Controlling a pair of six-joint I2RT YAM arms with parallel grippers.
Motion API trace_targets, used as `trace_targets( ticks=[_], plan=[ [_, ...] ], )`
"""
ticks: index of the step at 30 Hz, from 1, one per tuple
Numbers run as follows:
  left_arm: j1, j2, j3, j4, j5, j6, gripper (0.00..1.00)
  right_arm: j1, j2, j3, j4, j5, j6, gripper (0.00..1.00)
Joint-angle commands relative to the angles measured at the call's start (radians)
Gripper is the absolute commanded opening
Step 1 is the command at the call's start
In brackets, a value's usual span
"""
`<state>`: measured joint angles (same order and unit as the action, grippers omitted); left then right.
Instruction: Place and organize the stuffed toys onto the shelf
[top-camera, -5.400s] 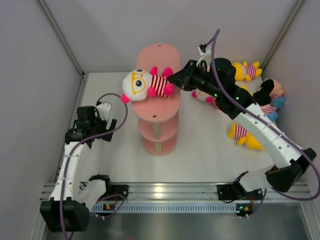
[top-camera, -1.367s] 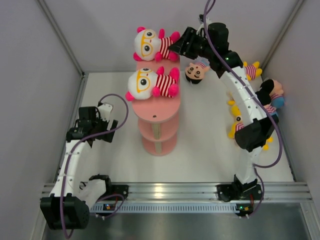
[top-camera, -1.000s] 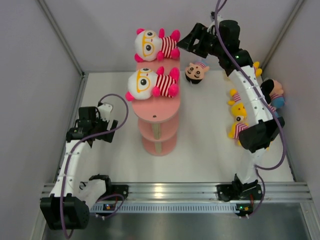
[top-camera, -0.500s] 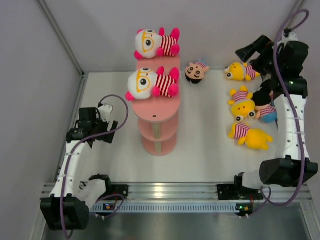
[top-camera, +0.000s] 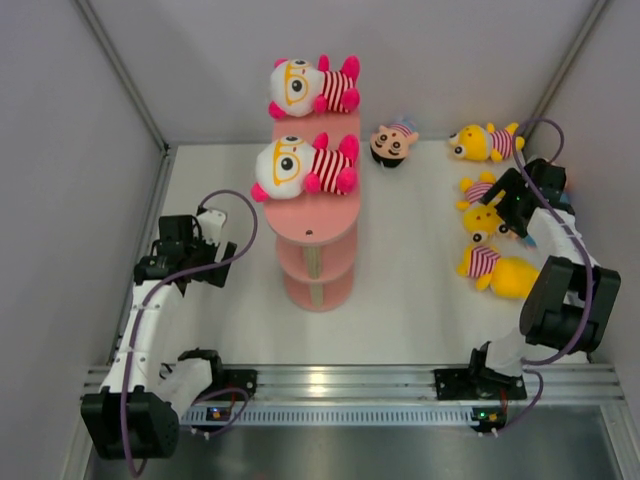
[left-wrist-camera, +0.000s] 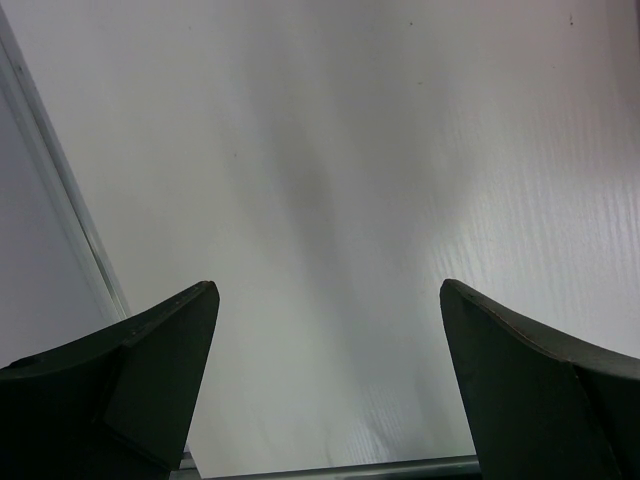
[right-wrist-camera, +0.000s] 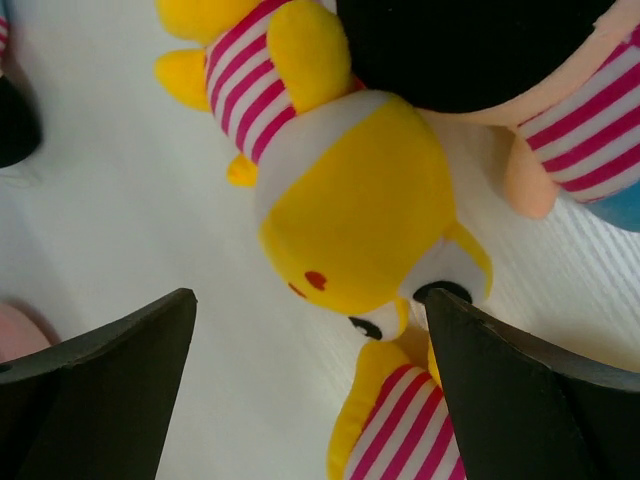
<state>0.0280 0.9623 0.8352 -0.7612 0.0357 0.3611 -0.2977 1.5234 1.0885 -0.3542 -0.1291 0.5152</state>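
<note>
The salmon-pink shelf (top-camera: 318, 222) stands mid-table. Two white-faced stuffed toys lie on its top tier, one at the far end (top-camera: 310, 87) and one nearer (top-camera: 300, 166). A black-haired doll (top-camera: 391, 144) and three yellow bears (top-camera: 484, 141) (top-camera: 482, 216) (top-camera: 502, 273) lie on the table to the right. My right gripper (top-camera: 506, 204) (right-wrist-camera: 310, 300) hangs open just above the middle bear's head (right-wrist-camera: 350, 220), holding nothing. A dark-haired striped toy (right-wrist-camera: 480, 50) lies beside that bear. My left gripper (top-camera: 212, 243) (left-wrist-camera: 328, 290) is open over bare table, left of the shelf.
White walls close in on three sides, with the right wall (top-camera: 600, 150) close behind the toys. A metal rail (top-camera: 330, 385) runs along the near edge by both arm bases. The second bear's striped body (right-wrist-camera: 400, 420) lies under my right finger.
My right gripper let go of the second white-faced toy on the shelf's far end, then swung right and down over the yellow bears. The left arm has not moved.
</note>
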Motion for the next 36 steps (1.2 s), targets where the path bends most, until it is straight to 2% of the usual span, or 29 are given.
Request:
trace_targets(
  ticks=[1, 5, 8, 11, 12, 14, 15, 18, 23, 28, 33, 36],
  plan=[
    [0.0, 0.004, -0.005, 0.016, -0.002, -0.014, 0.99, -0.014, 0.021, 0.056, 0.11, 0.098, -0.044, 0.98],
    [0.0, 0.01, 0.001, 0.016, -0.014, -0.013, 0.99, -0.014, 0.105, 0.094, 0.116, 0.123, -0.05, 0.97],
    [0.0, 0.013, 0.016, 0.007, -0.016, -0.017, 0.98, -0.014, 0.167, 0.122, 0.107, 0.118, -0.053, 0.92],
    [0.0, 0.01, 0.044, -0.019, -0.004, -0.017, 0.99, -0.014, 0.196, 0.12, 0.119, 0.091, -0.061, 0.69],
    [0.0, 0.01, 0.051, -0.027, 0.001, -0.017, 0.98, -0.014, 0.196, 0.119, 0.121, 0.08, -0.063, 0.5],
    [0.0, 0.006, 0.073, -0.052, 0.018, -0.017, 0.98, -0.012, 0.172, 0.097, 0.129, 0.043, -0.055, 0.32],
    [-0.002, 0.006, 0.08, -0.059, 0.035, -0.017, 0.98, -0.012, 0.156, 0.088, 0.136, 0.014, -0.044, 0.18],
    [0.0, 0.0, 0.105, -0.104, 0.053, -0.013, 0.96, -0.001, 0.068, 0.047, 0.141, -0.042, -0.031, 0.0],
    [-0.002, -0.036, 0.145, -0.193, 0.121, 0.025, 0.9, 0.081, -0.184, -0.028, 0.112, -0.061, -0.024, 0.0],
    [-0.002, -0.114, 0.199, -0.266, 0.185, 0.072, 0.9, 0.216, -0.434, -0.053, 0.037, -0.003, -0.033, 0.0],
    [0.0, -0.148, 0.251, -0.29, 0.234, 0.042, 0.93, 0.281, -0.607, 0.007, 0.003, 0.013, -0.012, 0.0],
    [-0.002, -0.174, 0.298, -0.294, 0.268, 0.029, 0.94, 0.314, -0.695, 0.077, 0.04, -0.05, -0.012, 0.0]
  ],
)
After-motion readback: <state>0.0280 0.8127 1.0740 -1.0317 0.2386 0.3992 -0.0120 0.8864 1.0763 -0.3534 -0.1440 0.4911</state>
